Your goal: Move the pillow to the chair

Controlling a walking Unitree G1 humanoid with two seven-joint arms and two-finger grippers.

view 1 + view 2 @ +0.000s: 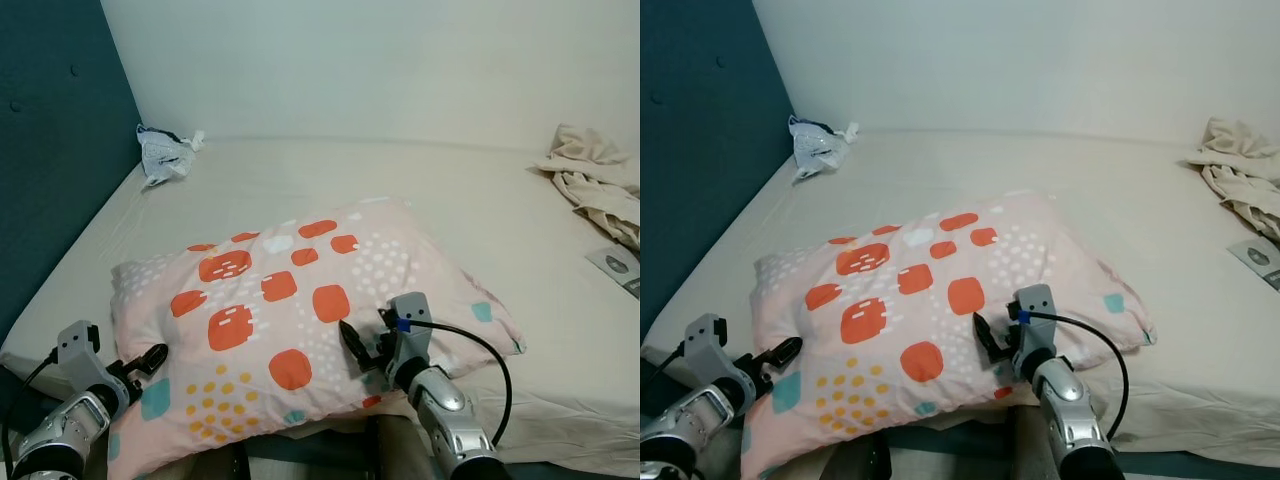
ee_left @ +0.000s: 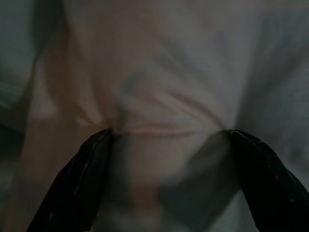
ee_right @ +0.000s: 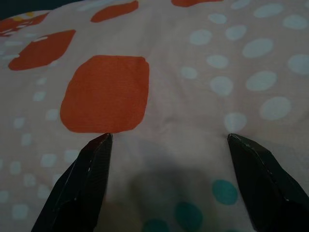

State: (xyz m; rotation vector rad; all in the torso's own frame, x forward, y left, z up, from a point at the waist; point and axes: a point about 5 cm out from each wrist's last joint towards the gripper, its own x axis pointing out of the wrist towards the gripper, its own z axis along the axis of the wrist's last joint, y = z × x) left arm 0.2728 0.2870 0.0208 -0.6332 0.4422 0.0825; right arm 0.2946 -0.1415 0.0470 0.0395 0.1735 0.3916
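Both claws are set wide open against the pillow (image 1: 300,310), left gripper (image 1: 150,362) at its near corner, right gripper (image 1: 365,345) on its front edge. Neither has hold yet; I'd say they must pinch fabric, then lift.

Our two head cameras look forward and down over the bed (image 1: 330,180), sharing nearly the same scene. Our wrist cameras sit very close to the pillow (image 3: 193,72), each facing along its own end effector's fingers (image 2: 82,179).
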